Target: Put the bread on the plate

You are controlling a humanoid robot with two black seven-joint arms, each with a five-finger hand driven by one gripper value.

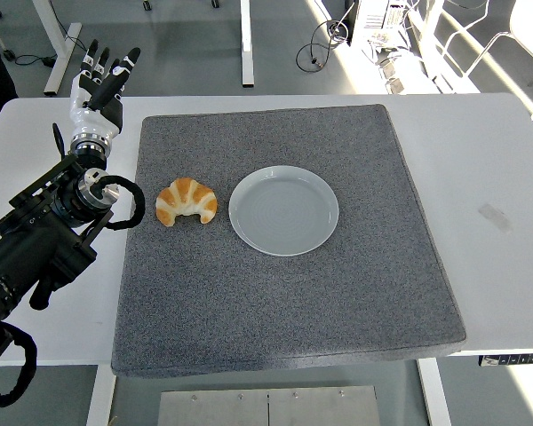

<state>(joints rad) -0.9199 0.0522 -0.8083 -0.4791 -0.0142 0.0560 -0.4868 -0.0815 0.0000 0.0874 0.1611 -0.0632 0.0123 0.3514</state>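
Note:
A golden croissant [186,201] lies on the grey mat [275,293], just left of an empty white plate [284,210] near the mat's middle. My left hand [100,78] is raised over the table's far left corner, off the mat, fingers spread and pointing away, holding nothing. It is well behind and to the left of the croissant. The left arm comes in from the lower left. The right arm is not in view.
The white table [497,160] extends to the right of the mat. Table legs and cables show on the floor beyond the far edge. A person's dark clothing shows at the top left corner.

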